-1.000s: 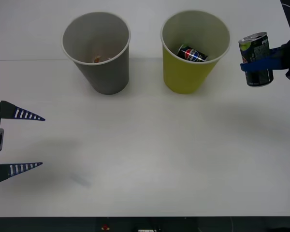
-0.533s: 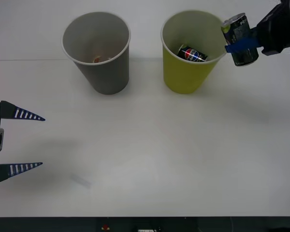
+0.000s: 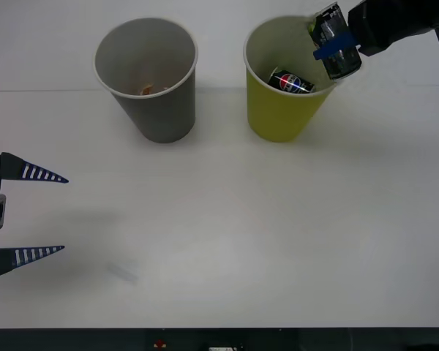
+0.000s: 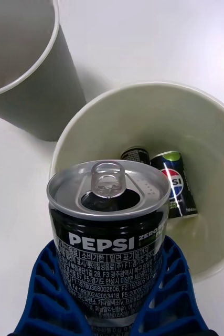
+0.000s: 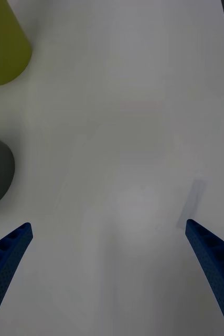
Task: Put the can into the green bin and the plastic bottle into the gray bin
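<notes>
Can (image 3: 335, 42) in right gripper (image 3: 338, 50) over green bin (image 3: 278, 117); white table (image 3: 241, 219).

Bare white table (image 3: 227, 219), plain test-bench setting (likely a lab), two cup-shaped bins, nothing domestic

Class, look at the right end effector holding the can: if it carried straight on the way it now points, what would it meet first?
Probably the inside of the green bin: the right end effector holds the can over its rim, aimed toward the dark can lying at the bottom. Depth is uncertain.
</notes>
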Motion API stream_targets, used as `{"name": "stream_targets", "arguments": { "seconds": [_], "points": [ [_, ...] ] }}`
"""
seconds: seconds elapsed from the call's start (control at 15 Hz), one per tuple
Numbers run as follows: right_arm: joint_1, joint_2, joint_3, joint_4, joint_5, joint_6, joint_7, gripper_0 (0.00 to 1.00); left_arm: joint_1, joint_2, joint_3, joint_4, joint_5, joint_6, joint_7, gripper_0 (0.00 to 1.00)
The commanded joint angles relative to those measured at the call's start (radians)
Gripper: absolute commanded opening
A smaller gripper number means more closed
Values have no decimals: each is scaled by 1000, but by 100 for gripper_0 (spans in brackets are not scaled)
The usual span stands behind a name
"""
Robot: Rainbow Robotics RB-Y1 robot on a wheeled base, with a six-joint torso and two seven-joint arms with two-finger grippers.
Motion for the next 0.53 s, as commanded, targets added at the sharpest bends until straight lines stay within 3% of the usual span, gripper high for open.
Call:
{"name": "stream_targets", "arguments": {
  "seconds": [0.07, 0.33, 0.53],
  "points": [
    [-67, 65, 25, 88, 92, 0, 17, 0, 0, 0, 0, 0, 0, 0, 0, 100],
    [-124, 142, 25, 185, 189, 0, 46, 0, 0, 0, 0, 0, 0, 0, 0, 100],
    [-133, 153, 27, 197, 204, 2, 61, 0, 0, 0, 0, 0, 0, 0, 0, 100]
  ]
}}
